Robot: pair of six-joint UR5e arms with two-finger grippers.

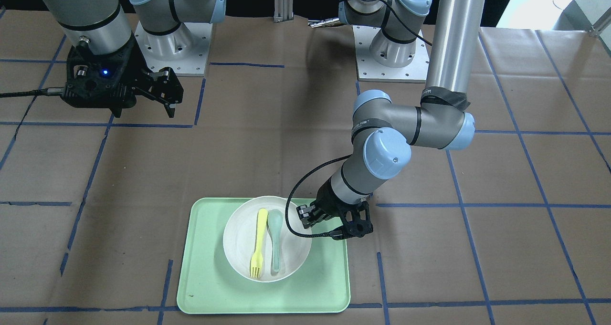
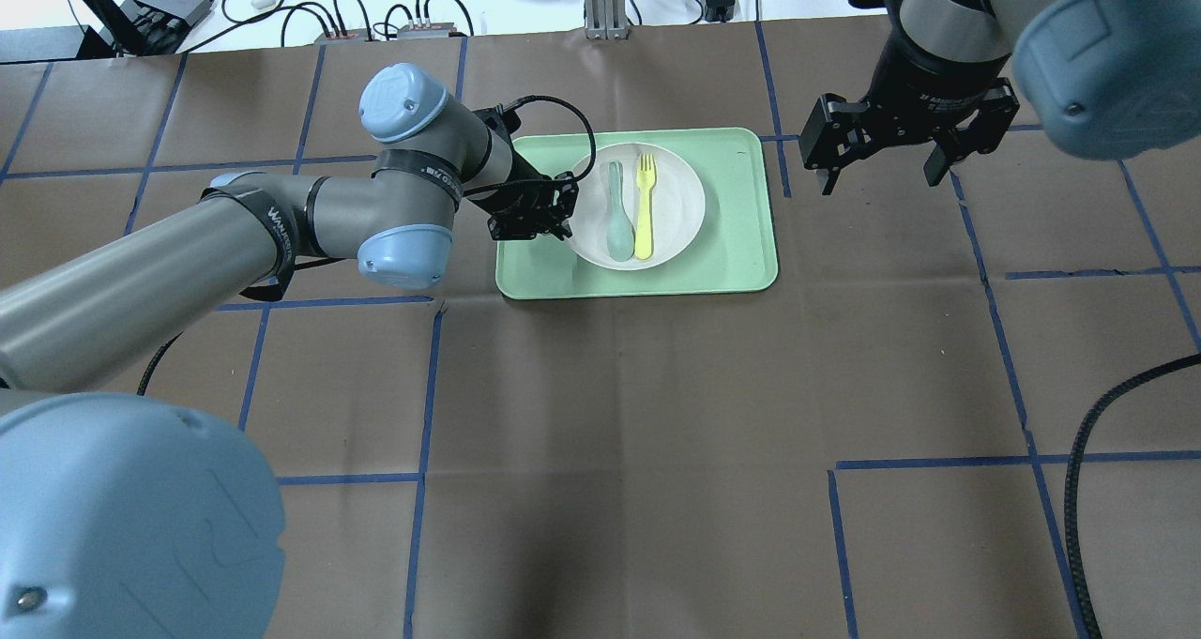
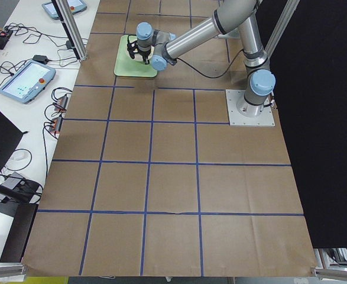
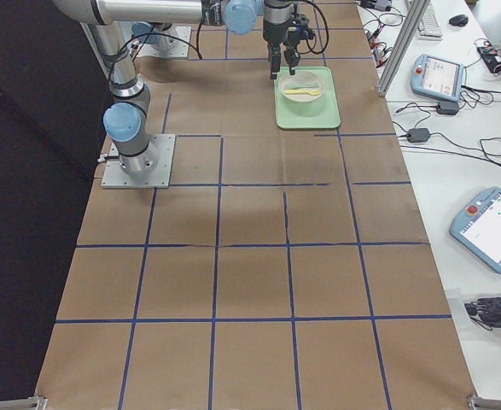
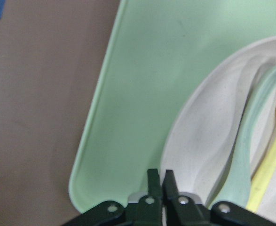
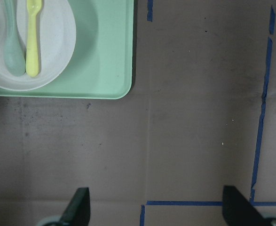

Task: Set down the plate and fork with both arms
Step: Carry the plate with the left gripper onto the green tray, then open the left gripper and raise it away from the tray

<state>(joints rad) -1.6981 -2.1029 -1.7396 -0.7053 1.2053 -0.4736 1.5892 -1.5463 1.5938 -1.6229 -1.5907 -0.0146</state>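
Note:
The off-white plate (image 2: 680,209) is held just above the mint-green tray (image 2: 737,250). The pale-yellow fork (image 2: 645,205) lies in the plate, beside a grey-green spoon (image 2: 616,215). My left gripper (image 2: 563,209) is at the plate's left rim. In the left wrist view its fingers (image 5: 153,181) are pinched together on the rim of the plate (image 5: 194,127). My right gripper (image 2: 882,165) hangs open and empty above the table, to the right of the tray. In the right wrist view the plate (image 6: 53,42), fork (image 6: 32,37) and tray (image 6: 109,56) lie at the upper left, apart from the fingers.
The table is covered in brown paper with blue tape lines. In the front-facing view the tray (image 1: 205,277) sits near the table's near edge, and the two arm bases (image 1: 391,57) stand at the far side. Cables and tablets lie beyond the table's edge.

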